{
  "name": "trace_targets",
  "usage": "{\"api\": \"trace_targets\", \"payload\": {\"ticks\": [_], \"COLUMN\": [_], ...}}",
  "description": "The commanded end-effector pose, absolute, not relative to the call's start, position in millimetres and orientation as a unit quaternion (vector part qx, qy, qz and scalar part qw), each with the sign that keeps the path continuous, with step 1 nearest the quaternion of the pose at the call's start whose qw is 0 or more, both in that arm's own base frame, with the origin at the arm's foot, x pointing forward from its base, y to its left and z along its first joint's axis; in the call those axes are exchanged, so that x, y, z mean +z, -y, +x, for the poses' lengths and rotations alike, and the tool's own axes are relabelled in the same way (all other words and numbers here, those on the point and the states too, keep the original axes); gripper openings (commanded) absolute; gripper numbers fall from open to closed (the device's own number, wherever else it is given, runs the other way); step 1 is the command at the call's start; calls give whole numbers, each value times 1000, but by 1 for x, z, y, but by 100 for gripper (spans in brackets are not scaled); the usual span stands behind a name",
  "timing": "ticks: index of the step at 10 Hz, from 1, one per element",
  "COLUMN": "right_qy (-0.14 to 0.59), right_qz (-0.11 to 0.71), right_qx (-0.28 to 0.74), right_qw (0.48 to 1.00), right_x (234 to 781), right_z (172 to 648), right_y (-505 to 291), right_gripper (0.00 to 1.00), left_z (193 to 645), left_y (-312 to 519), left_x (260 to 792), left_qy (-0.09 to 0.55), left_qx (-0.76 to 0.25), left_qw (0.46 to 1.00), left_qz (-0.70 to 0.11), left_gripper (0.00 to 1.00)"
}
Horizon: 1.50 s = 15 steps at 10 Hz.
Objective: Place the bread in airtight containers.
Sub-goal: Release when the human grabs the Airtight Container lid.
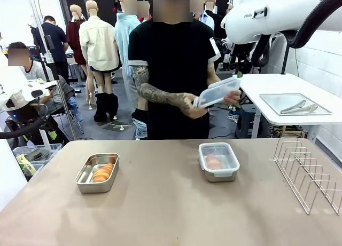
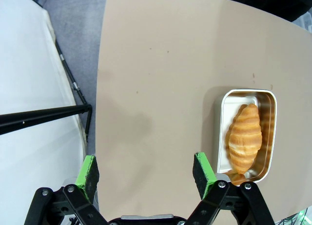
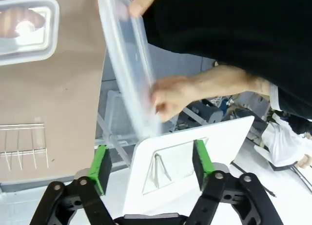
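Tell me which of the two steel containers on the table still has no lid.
The small stainless-steel pan on the robot's left, holding an uncovered golden-brown croissant roll. The other steel pan already wears a clear plastic lid.

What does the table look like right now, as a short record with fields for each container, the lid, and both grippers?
left container: open, one bread roll inside
right container: lidded, a bread roll inside
loose lid: held in the person's hands, above the table's far edge
left gripper: open, empty, above the table beside the left container
right gripper: open, empty, raised near the loose lid
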State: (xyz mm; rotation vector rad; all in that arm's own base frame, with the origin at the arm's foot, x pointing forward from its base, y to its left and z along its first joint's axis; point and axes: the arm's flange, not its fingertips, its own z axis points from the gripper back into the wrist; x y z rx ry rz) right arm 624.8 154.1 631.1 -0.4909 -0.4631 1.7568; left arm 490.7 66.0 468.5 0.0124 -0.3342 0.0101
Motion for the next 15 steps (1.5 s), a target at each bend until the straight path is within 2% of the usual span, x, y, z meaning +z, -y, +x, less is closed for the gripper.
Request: {"api": "trace_targets", "payload": {"ticks": [1,2,4,6,8,13,14,15], "right_qy": [182,151,104,75,87,118,106,106], "right_qz": [-197,-184,-140,-72,-17,77,37,37], "right_qx": [767,772,753,739,734,725,721,721], "right_qw": [583,589,634,666,674,674,684,684], "right_x": [627,633,643,634,614,580,583,583], "right_z": [610,592,546,516,509,526,518,518], "right_y": [-147,-134,-94,-45,-3,60,51,51], "right_gripper": [100,100,100,100,100,100,100,100], "left_z": [489,489,489,489,489,489,489,489], "left_y": [-66,-66,-66,-66,-66,-66,-66,-66], "left_x": [469,469,469,469,469,469,469,469], "left_qy": [170,170,170,170,170,170,170,170], "left_qx": [10,10,10,10,10,10,10,10], "left_qw": [985,985,985,985,985,985,985,985], "left_qz": [15,15,15,15,15,15,15,15], "left_gripper": [100,100,100,100,100,100,100,100]}}
